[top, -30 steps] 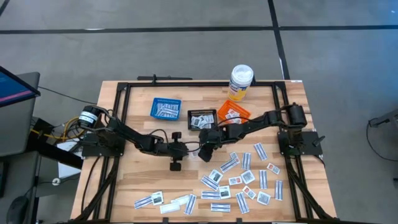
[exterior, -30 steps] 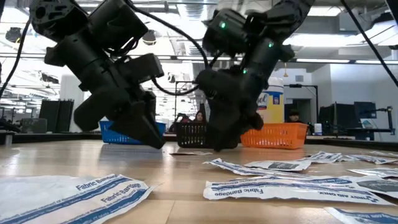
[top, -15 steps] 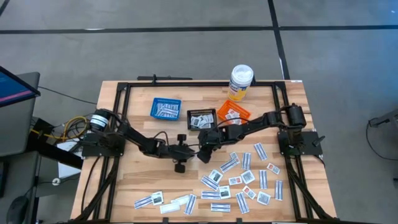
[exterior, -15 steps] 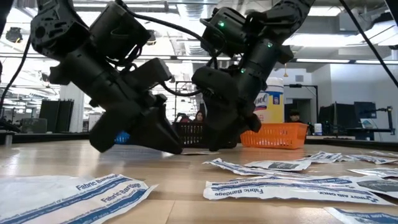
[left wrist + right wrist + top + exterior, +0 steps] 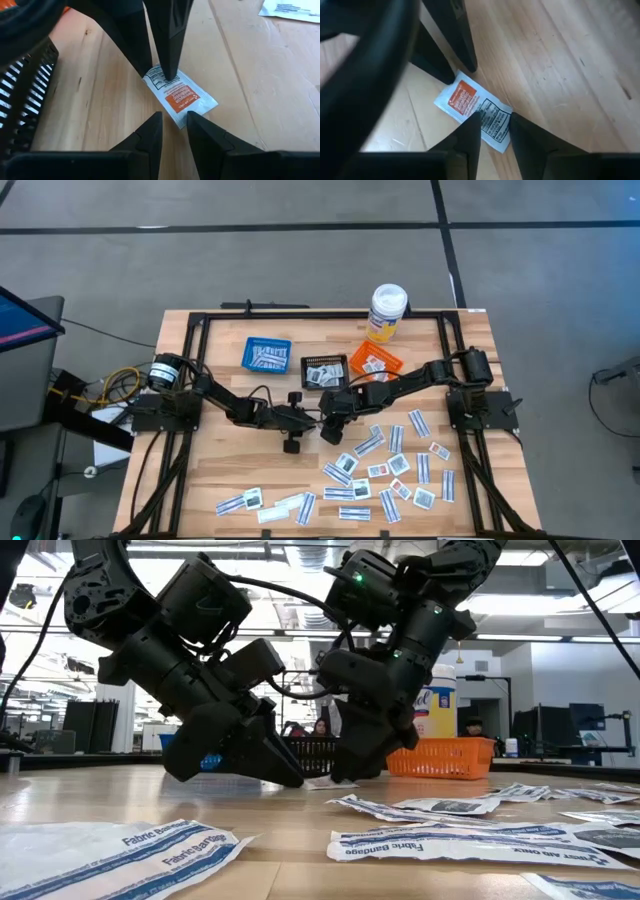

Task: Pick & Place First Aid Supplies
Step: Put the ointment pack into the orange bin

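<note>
Down in the lower part of the high view, the first aid supplies (image 5: 385, 465) lie scattered across the wooden table (image 5: 215, 470), dozens of white packets fanned from lower centre to lower right. In the low view, fabric bandage strips (image 5: 150, 845) sprawl across the foreground. Move up to mid-frame and both arms meet nose to nose at the table's centre. The left gripper (image 5: 172, 125) and the right gripper (image 5: 495, 125) close in on one small white packet with an orange label (image 5: 180, 97), lying flat on the wood. Each claw is slightly parted, tips on either end of the packet, neither clamped on it. Beyond them, toward the upper half of the high view, sit the blue basket (image 5: 266, 354), the black basket (image 5: 325, 369) and the orange basket (image 5: 375, 361), with the white bottle (image 5: 387, 311) at the table's top edge.
</note>
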Action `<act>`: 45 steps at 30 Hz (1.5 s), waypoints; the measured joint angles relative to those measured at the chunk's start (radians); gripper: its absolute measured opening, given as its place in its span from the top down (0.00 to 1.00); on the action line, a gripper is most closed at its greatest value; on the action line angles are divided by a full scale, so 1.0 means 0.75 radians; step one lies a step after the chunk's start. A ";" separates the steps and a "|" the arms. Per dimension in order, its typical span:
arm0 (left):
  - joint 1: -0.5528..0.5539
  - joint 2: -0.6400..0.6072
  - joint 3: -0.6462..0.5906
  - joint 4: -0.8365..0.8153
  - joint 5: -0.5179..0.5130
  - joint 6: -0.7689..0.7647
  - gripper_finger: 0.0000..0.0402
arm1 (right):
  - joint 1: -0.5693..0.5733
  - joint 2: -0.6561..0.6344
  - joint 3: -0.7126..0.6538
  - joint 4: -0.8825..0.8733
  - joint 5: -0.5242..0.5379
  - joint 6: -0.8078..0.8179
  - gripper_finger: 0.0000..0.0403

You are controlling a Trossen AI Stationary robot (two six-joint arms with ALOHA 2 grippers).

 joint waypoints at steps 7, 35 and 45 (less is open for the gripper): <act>-0.002 0.001 0.000 -0.002 0.006 -0.004 0.77 | -0.001 0.000 0.000 -0.009 0.011 -0.067 0.94; 0.011 -0.078 -0.002 0.098 0.269 -0.259 0.61 | 0.122 -0.104 0.023 -0.161 0.263 -0.628 0.99; 0.066 -0.080 -0.001 0.116 0.259 -0.259 0.61 | 0.124 -0.104 0.024 -0.091 0.255 -0.656 0.99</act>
